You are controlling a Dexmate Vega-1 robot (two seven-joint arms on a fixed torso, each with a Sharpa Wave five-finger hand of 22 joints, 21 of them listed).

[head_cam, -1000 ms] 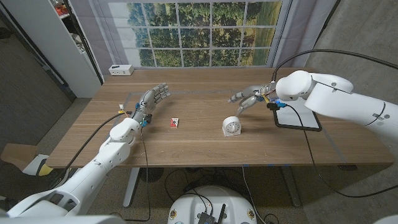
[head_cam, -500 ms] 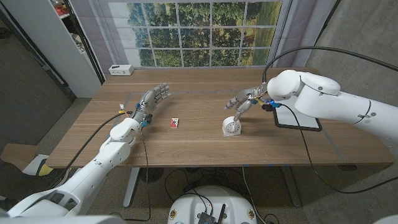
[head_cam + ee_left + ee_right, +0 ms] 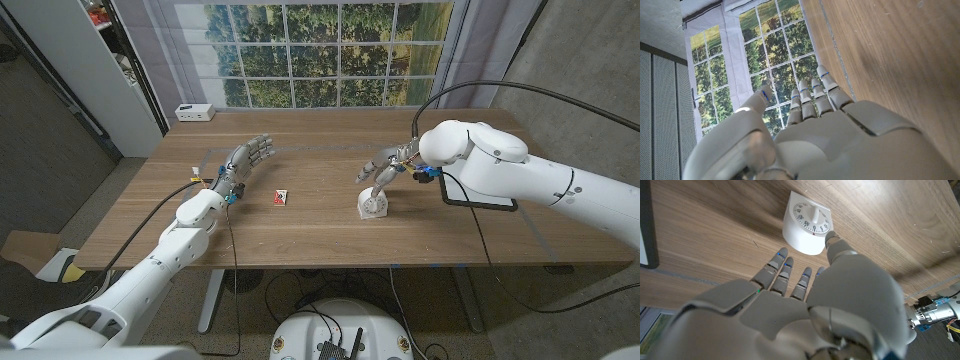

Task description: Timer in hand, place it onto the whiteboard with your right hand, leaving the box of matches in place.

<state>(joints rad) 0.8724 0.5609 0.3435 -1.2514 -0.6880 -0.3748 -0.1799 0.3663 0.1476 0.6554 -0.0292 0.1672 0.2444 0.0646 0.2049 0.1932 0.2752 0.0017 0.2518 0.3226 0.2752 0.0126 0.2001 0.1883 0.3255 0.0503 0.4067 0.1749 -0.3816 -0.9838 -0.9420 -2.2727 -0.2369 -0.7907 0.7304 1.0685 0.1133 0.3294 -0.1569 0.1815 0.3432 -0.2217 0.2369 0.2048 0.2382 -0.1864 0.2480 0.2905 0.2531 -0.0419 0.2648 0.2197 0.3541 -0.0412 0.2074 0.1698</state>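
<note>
Nearest us on the table [image 3: 300, 235] stands the timer [image 3: 373, 204], a small white rigid dial unit we judge light, smooth-sided and apt to slip or tip, best taken across its body below the dial; our right hand [image 3: 385, 166] hovers open just over it, fingers spread, nothing held, having closed in from beside the whiteboard [image 3: 482, 191] a second ago. Farther left, the box of matches [image 3: 282, 198] lies untouched, and our left hand [image 3: 246, 160] waits open, unchanged.

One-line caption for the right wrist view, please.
Open right hand reaching over the wooden table toward the white timer, not yet gripping it.
</note>
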